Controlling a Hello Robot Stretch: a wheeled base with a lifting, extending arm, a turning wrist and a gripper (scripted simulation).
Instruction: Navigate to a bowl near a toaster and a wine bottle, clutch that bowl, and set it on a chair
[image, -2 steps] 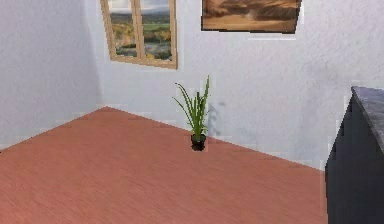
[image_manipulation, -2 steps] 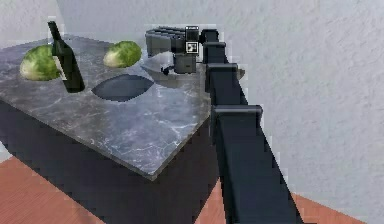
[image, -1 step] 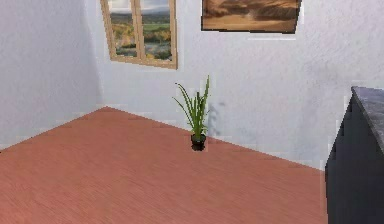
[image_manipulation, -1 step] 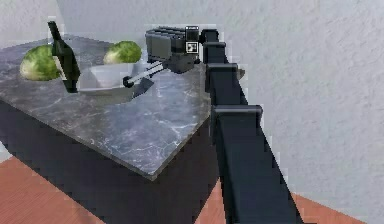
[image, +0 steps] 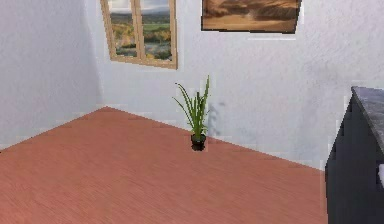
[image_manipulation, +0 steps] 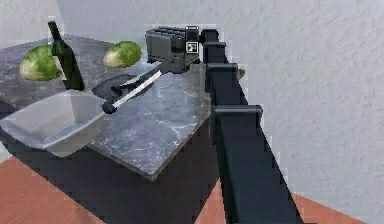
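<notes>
A large pale grey bowl (image_manipulation: 55, 122) sits at the near left edge of a dark stone counter (image_manipulation: 150, 130). Behind it stands a dark wine bottle (image_manipulation: 65, 55), and a dark toaster (image_manipulation: 165, 45) is at the counter's far side. My arm (image_manipulation: 240, 140) rises from the bottom edge to the toaster, with its white marker squares at the far end. The gripper (image_manipulation: 180, 60) reaches from beside the toaster to the bowl's right rim. I cannot tell whether it holds anything.
Two green lettuce-like heads (image_manipulation: 40, 62) (image_manipulation: 122, 53) flank the bottle. My gripper's long pale finger (image_manipulation: 132, 90) lies over a dark flat thing between bowl and toaster. In the forward view: red-brown floor, a potted plant (image: 197, 115), a window (image: 140, 30), a painting (image: 250, 14) and a dark counter end (image: 360, 150).
</notes>
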